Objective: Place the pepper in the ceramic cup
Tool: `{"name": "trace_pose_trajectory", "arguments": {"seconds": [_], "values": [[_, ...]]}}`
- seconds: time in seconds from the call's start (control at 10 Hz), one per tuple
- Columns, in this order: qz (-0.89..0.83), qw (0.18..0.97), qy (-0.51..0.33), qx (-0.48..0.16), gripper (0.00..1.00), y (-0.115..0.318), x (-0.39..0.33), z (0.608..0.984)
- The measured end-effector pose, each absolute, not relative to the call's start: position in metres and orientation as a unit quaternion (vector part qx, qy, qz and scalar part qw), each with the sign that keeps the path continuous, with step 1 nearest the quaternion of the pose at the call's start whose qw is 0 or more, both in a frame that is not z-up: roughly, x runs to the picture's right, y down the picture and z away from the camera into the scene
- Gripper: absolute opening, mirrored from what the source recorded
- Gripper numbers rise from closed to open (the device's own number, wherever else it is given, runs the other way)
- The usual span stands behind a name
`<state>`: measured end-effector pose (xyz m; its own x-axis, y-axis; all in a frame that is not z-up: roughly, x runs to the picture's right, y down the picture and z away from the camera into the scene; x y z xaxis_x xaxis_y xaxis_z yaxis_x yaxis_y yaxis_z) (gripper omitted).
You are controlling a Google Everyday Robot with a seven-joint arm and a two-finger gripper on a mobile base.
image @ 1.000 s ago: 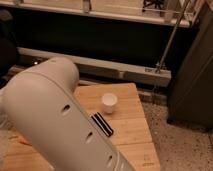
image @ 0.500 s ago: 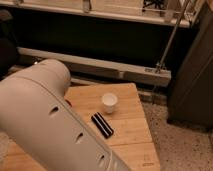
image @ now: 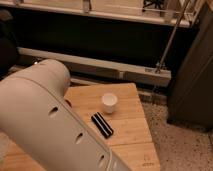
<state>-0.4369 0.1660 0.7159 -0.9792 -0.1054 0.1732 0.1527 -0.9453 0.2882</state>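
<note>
White ceramic cup: upright, mouth up, on wooden surface | black bar just beside it, long axis diagonal | pale arm covers left | pepper, gripper: out of sight, grip state cannot be told

Overall: dim, warm indoor light; the whole view is soft and grainy.
Tabletop: evenly lit amber wood, the brightest broad surface.
Ceramic cup: palest spot, slightly washed out, with a faint soft shadow at its base.
Arm: close to the lens, blurred, shaded along its lower side.
Gripper: out of view, hidden behind the arm.
Background: near-black band beyond the tabletop's far edge.
</note>
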Motion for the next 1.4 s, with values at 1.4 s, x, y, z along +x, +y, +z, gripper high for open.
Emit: {"name": "trace_pose_trajectory", "arguments": {"seconds": [1.4], "values": [[-0.96,0.148,-0.234,0.042,0.67,0.184,-0.435,0.732]]}}
